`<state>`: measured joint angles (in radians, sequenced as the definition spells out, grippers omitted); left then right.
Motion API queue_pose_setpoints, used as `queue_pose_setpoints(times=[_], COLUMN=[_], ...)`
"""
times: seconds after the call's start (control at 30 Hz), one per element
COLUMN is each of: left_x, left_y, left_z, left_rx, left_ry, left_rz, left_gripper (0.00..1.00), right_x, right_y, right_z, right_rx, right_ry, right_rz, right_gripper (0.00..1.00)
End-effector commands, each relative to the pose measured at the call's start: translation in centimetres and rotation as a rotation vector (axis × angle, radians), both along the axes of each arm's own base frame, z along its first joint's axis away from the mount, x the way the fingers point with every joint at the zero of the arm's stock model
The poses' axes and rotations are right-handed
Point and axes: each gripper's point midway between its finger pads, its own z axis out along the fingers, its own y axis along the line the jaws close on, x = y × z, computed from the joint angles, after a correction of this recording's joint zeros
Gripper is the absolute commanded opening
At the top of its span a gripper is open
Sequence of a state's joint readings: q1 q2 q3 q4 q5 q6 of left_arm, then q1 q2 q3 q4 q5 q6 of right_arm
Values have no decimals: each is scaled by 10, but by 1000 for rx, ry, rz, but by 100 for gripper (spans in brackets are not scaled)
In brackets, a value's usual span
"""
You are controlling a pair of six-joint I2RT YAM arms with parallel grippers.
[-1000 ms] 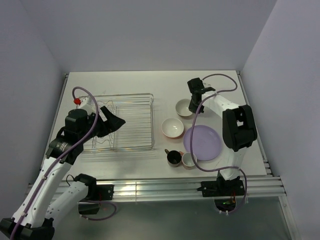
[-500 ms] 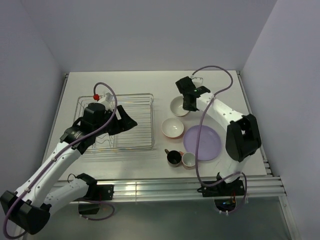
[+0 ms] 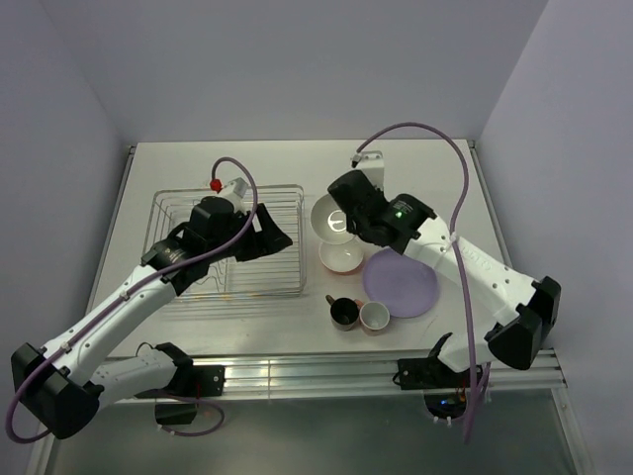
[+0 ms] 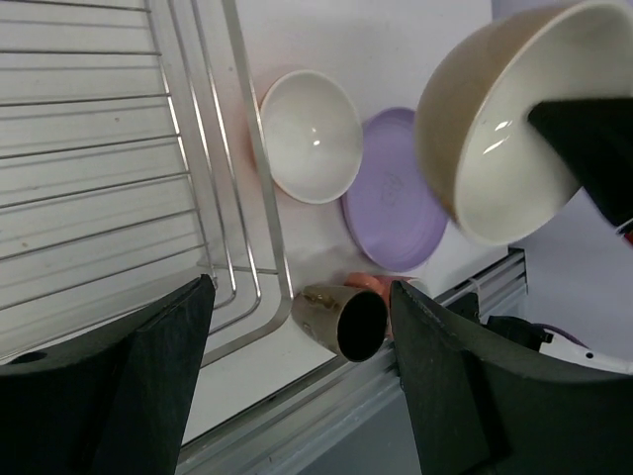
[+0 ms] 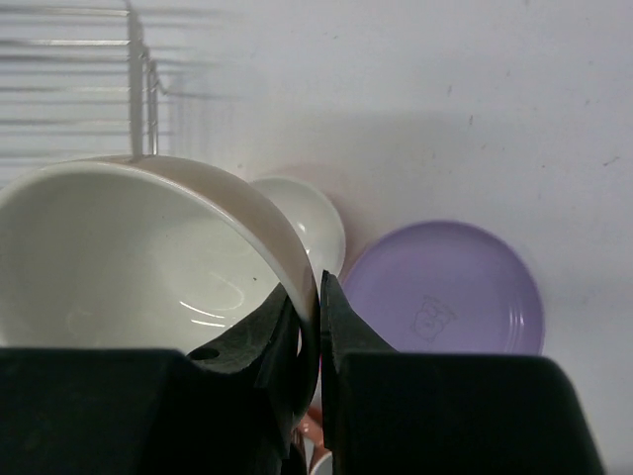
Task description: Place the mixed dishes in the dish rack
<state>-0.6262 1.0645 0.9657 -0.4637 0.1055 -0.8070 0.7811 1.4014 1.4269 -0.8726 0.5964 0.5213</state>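
My right gripper [image 3: 344, 220] is shut on the rim of the beige bowl [image 3: 324, 210] and holds it tilted in the air, just right of the dish rack [image 3: 237, 292]. In the right wrist view the fingers pinch the rim [image 5: 316, 297] of the beige bowl [image 5: 129, 257]. The orange bowl [image 3: 341, 255], the lilac plate [image 3: 401, 282], the dark cup [image 3: 344, 312] and the pink cup [image 3: 374, 317] sit on the table. My left gripper [image 3: 277, 237] is open and empty over the rack's right side. The left wrist view shows the held bowl [image 4: 495, 129] and the dark cup [image 4: 341, 319].
The white table [image 3: 435, 178] ends at a metal rail [image 3: 316, 368] along the near side. Grey walls close in the back and both sides. The right arm's purple cable [image 3: 460, 178] arcs above the table's right half.
My right gripper has lifted the beige bowl off the table and carried it left toward the rack. My left arm has swung right across the rack, gripper still open.
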Motion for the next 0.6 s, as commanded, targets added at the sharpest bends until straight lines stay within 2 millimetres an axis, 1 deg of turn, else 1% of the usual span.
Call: queue_pose_setpoints(times=[0.0, 0.03, 0.1, 0.13, 0.23, 0.27, 0.3, 0.43, 0.57], left_x=[9, 8, 6, 5, 1, 0, -1, -2, -5], left_y=[-13, -14, -20, -21, -25, -25, -25, -22, -23], left_z=[42, 44, 49, 50, 55, 55, 56, 54, 54], left_rx=[-94, -105, -129, -134, -152, -153, -152, -136, -142], left_ry=[-98, -101, -100, -98, -104, -106, -109, -105, -107], left_rz=[7, 2, -17, -21, -36, -37, -35, -27, -34], left_gripper=[78, 78, 77, 77, 77, 76, 76, 75, 69], right_x=[-8, -13, -18, -24, -29, -33, -34, -43, -50], right_y=[6, 14, 21, 29, 41, 47, 51, 71, 83], right_z=[32, 31, 28, 28, 26, 21, 24, 24, 24], right_rx=[21, 23, 19, 24, 21, 5, 12, 26, 29], right_ry=[-86, -87, -78, -79, -75, -63, -69, -62, -51], right_rz=[9, 33, 51, 72, 93, 109, 110, 157, 181], right_gripper=[0, 0, 0, 0, 0, 0, 0, 0, 0])
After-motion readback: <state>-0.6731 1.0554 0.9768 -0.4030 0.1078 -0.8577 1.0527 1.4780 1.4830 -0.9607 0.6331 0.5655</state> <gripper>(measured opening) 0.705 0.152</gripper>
